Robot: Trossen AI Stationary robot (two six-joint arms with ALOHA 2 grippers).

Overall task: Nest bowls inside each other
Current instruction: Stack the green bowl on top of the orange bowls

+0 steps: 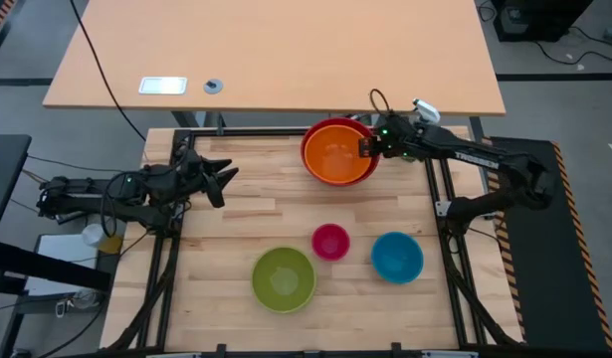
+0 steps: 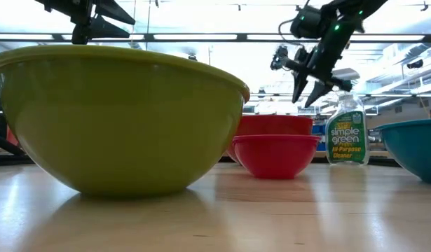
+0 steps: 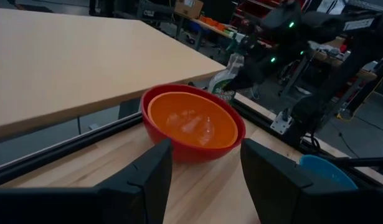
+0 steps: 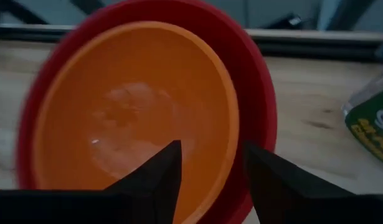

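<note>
Your right end effector [image 1: 370,145] hovers above the orange bowl [image 1: 337,154], fingers apart and holding nothing; that bowl sits nested in the red bowl [image 1: 312,136], so the first pairing looks done. The lime green bowl [image 1: 284,277], blue bowl [image 1: 397,257] and pink bowl [image 1: 330,242] stand separately on the surface [image 1: 256,214], unnested. Your left end effector [image 1: 218,179] waits open at the left edge.
</note>
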